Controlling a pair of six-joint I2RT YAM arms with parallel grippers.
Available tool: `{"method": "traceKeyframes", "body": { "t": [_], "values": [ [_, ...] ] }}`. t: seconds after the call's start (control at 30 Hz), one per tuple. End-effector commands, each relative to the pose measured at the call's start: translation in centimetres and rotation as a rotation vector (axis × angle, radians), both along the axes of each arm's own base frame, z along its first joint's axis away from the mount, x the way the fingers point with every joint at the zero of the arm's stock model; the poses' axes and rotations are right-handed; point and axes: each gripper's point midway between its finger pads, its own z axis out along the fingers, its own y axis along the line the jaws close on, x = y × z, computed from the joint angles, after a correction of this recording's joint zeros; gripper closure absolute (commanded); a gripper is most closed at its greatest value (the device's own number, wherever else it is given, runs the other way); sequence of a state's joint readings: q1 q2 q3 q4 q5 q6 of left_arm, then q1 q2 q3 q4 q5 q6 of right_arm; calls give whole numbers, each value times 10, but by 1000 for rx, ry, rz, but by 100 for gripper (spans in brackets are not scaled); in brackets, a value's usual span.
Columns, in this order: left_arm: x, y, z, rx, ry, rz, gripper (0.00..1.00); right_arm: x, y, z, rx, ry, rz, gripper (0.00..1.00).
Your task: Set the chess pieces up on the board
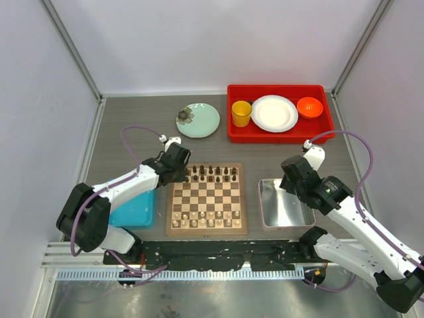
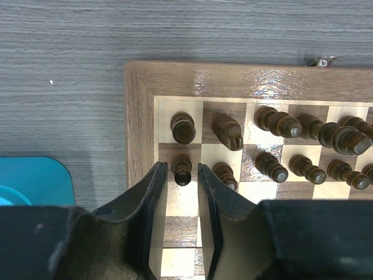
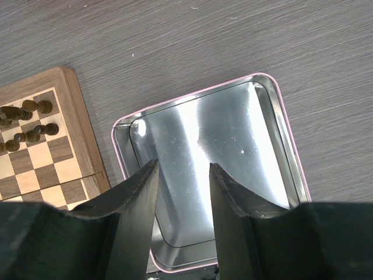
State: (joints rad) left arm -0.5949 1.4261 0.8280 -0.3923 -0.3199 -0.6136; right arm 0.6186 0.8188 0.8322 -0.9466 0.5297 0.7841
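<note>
**Left Gripper Straddled a Corner Pawn; Right Gripper Hung Over the Tin**

The left gripper [image 2: 182, 174] stood low over one corner of the square wooden chessboard with tan and dark brown squares [image 2: 233, 80]. Its two black fingers [image 2: 152, 198] were only slightly parted, one on each side of a small dark brown wooden pawn [image 2: 182, 169]. A thin sliver of board showed between each fingertip and the pawn, so the jaws were open around it and not clamping it. The pawn stood upright on its square.

Just ahead of the fingertips, a dark corner piece [image 2: 183, 127] occupied the corner square. The rest of the dark brown chessmen [image 2: 303, 146] ran in two rows ahead and off to the right of the tool. The pale cream chessmen [image 1: 211, 214] filled the two rows of the board behind it, nearest the arm bases. A blue plastic tray [image 2: 32, 181] lay behind and to the left of the fingers, off the board.

The right gripper [image 3: 183, 169] hovered above a shiny silver rectangular metal tray [image 3: 239, 134], its jaws apart with nothing between them. The board's edge lay to its left.
</note>
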Motion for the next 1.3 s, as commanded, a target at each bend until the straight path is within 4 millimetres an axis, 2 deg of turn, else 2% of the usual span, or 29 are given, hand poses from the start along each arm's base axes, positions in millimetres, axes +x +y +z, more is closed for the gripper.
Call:
{"method": "traceKeyframes", "body": {
  "t": [0.0, 0.17, 0.3, 0.37, 0.43, 0.5, 0.57, 0.6, 0.63, 0.67, 0.7, 0.8, 0.9, 1.1, 1.27],
  "values": [
    [12, 0, 18, -21, -77, 11, 68, 8, 2, 10, 9, -41, -9, 55],
    [12, 2, 33, -26, -101, 24, 62, 8, 1, 11, 6, -42, -10, 55],
    [14, 3, 67, -83, -186, 45, 59, 8, 2, 12, 13, -44, -11, 55],
    [16, 7, 78, -97, -228, 81, 53, 9, 4, 16, 27, -51, -6, 54],
    [17, 10, 95, -118, -273, 97, 52, 10, 5, 23, 38, -65, 0, 52],
    [17, 11, 110, -128, -297, 98, 51, 12, 6, 30, 41, -79, 2, 45],
    [12, 15, 120, -119, -299, 93, 43, 13, 7, 34, 40, -87, 13, 38],
    [14, 16, 133, -116, -315, 89, 38, 13, 9, 37, 48, -93, 24, 34],
    [10, 20, 131, -85, -289, 91, 27, 14, 10, 40, 56, -101, 29, 27],
    [9, 24, 135, -67, -284, 98, 24, 15, 11, 43, 64, -111, 35, 15],
    [10, 26, 144, -60, -291, 103, 22, 15, 13, 48, 77, -126, 39, 14],
    [5, 38, 152, -12, -288, 127, 15, 19, 15, 59, 87, -148, 45, 12],
    [-2, 46, 162, -8, -297, 141, 2, 20, 11, 62, 64, -148, 24, 11],
    [-17, 69, 183, 50, -329, 168, 0, 22, 2, 64, 44, -164, -20, 11],
    [-30, 84, 188, 95, -338, 152, 0, 24, -5, 62, 48, -185, -93, 10]
  ]
}}
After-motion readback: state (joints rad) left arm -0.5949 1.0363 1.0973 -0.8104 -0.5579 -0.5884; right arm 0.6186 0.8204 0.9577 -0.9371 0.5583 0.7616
